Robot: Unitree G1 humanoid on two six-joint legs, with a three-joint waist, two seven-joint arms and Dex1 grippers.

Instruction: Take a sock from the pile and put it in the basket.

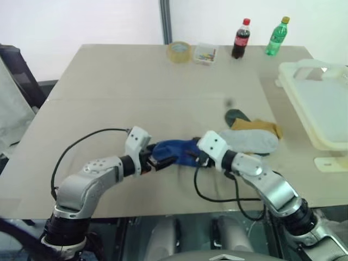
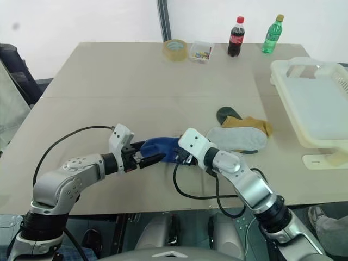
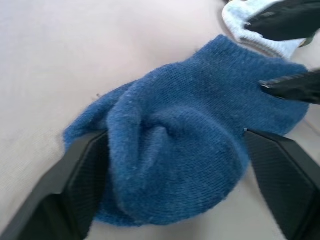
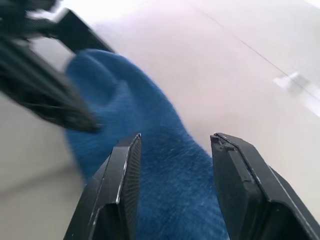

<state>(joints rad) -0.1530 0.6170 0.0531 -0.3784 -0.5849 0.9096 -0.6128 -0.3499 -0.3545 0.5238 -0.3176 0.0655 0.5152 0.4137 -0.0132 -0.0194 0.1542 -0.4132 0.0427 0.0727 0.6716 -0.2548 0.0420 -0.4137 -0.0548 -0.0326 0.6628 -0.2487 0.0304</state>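
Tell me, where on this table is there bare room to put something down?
Most of the table is bare: the whole stretch between the tape roll and the blue sock. It's crowded at the sock pile, both grippers and the basket.

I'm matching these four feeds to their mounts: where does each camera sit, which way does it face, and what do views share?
Left eye, right eye: on the head, looking forward and down over both arms at the table, basket and pile.
Left wrist: looks along the open left gripper straddling the sock; the other gripper's fingertips intrude.
Right wrist: looks along the open right gripper over the sock.
Shared: all four show the blue sock.
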